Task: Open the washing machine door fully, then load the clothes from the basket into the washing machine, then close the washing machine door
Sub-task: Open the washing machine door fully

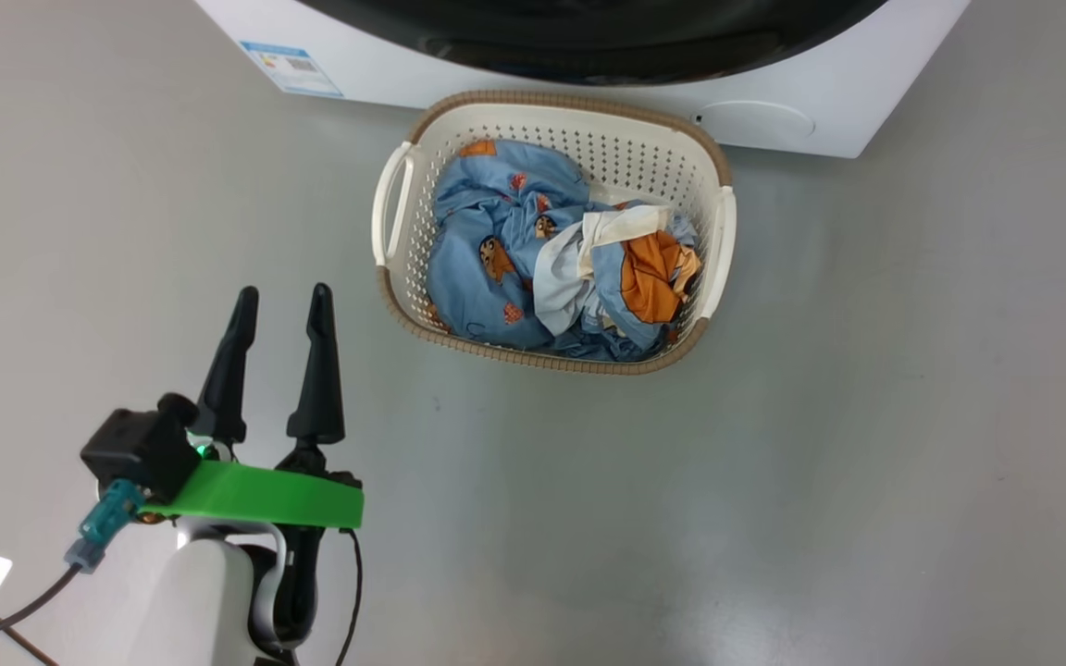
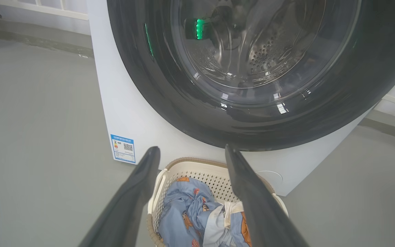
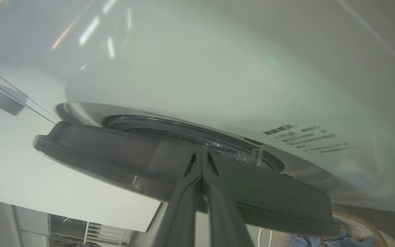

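Observation:
The cream basket [image 1: 588, 106] stands on the floor right in front of the white washing machine [image 1: 774, 111], heaped with the light blue clothes [image 1: 496, 250]. My left gripper [image 1: 283, 296] hovers open and empty to the basket's left. Its wrist view looks between its fingers [image 2: 149, 171] at the washing machine door [image 2: 190, 99], with the basket [image 2: 197, 164] and clothes [image 2: 183, 212] below. My right gripper [image 3: 201, 151] is shut, its tips against the dark rim of the door [image 3: 115, 157], which stands slightly off the machine's front [image 3: 218, 68].
Grey floor spreads around the basket at the left, right and front. A blue label [image 1: 292, 67] marks the machine's lower left corner, and a round cover [image 1: 755, 120] sits at its lower right. A white railing [image 2: 33, 8] runs behind the machine.

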`<state>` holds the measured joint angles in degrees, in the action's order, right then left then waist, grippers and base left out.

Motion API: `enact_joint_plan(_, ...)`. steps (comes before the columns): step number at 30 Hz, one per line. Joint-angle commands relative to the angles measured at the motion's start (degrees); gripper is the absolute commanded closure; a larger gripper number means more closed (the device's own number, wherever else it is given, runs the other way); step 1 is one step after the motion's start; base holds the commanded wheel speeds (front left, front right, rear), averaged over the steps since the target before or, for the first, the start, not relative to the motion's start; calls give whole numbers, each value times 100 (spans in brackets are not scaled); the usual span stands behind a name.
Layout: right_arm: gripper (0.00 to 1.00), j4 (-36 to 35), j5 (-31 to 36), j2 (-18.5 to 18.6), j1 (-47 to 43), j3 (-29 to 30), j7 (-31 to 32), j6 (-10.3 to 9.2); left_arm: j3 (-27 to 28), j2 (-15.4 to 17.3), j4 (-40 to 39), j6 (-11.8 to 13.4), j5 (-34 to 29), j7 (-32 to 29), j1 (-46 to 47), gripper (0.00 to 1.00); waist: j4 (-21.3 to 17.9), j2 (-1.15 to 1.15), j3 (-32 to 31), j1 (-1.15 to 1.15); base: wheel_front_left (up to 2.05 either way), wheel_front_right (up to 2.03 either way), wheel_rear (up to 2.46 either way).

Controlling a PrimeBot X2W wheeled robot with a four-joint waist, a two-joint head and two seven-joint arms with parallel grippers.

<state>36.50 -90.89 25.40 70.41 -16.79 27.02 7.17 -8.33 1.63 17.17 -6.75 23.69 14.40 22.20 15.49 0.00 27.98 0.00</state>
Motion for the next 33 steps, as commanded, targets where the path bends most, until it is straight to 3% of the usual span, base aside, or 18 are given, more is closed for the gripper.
enact_joint_plan(1, 100, -58, -84, -82, 184, -34, 121, 32, 133, 125, -164, 49, 81, 60, 40, 0, 41, 0, 50, 0, 0, 0, 0)
enact_joint_plan(19, 100, 841, -268, -331, 1021, -216, 853, 32, -51, 125, -206, 166, 324, 60, 51, 0, 214, 0, 198, 0, 0, 0, 0)
enact_joint_plan(33, 100, 855, -372, -467, 242, -403, 1202, 32, 3, 125, -10, 134, 153, 60, -196, 0, 265, 0, -444, 0, 0, 0, 0)
